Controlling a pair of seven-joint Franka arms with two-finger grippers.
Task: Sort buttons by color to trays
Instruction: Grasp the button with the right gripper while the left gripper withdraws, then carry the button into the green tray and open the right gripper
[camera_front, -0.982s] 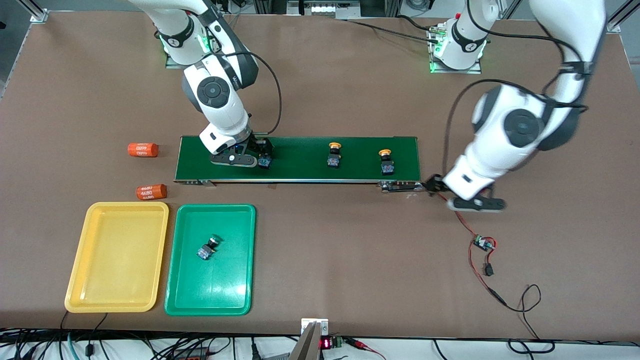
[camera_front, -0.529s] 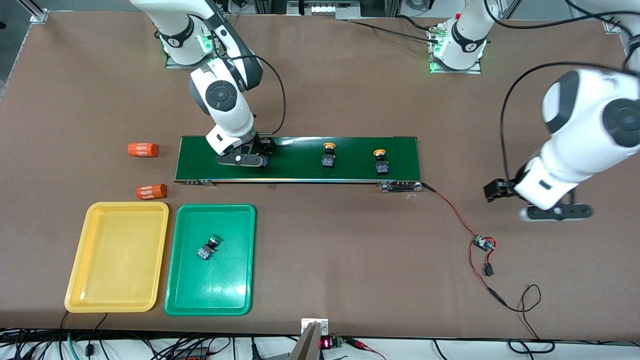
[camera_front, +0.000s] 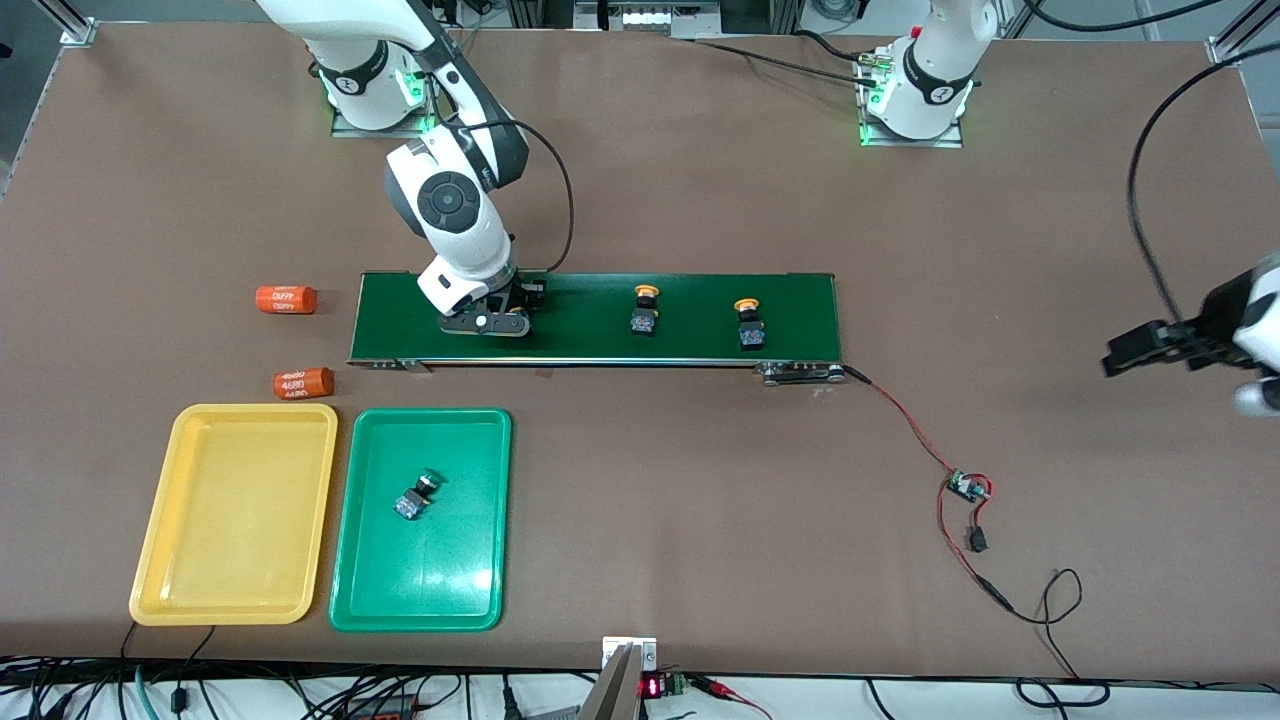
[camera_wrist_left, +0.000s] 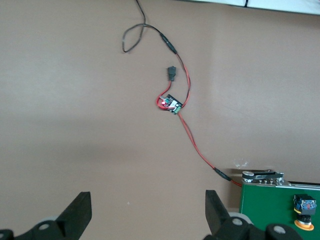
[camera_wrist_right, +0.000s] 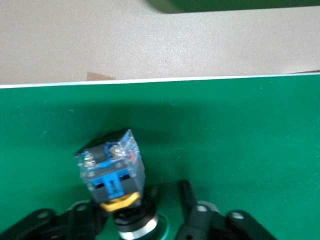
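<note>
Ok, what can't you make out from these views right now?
Button at the right gripper: front view, gripper covers it; right wrist view, frame edge cuts its cap, colour unsure.
Left gripper: front view, frame edge cuts it.
Orange cylinders: front view, print too small.

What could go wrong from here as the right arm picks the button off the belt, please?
1. The right end effector, low over the belt, is open around a button. One finger looks apart from the round cap, so closing may push or twist it loose.
2. The green tray already holds another button near its middle, and a drop there could knock it.
The left end effector is moving open over bare table, posing no risk.
</note>
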